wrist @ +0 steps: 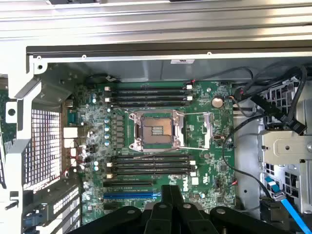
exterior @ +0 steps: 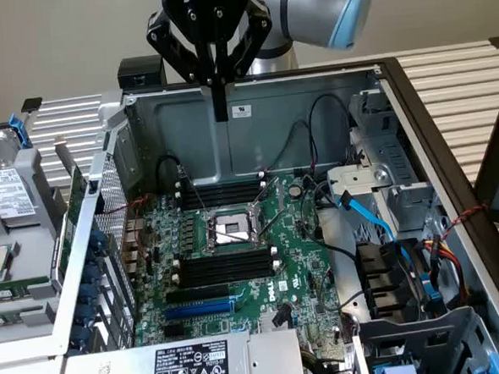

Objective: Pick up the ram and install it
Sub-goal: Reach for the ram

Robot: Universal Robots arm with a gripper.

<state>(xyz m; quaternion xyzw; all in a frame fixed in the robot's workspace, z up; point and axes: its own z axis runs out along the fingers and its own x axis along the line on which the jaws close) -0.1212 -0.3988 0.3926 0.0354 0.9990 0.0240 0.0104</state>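
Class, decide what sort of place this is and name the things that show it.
Probably a computer-assembly test bench: an open desktop case, its green motherboard with a bare processor socket, and a robot's end effector above.

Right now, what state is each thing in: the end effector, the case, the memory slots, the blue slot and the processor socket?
End effector: shut, empty, above the case.
Case: open.
Memory slots: empty.
Blue slot: empty.
Processor socket: uncovered.

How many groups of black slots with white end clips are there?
2: one group between the silver socket and the case wall, the other group between the socket and the blue slot. None seems hidden.
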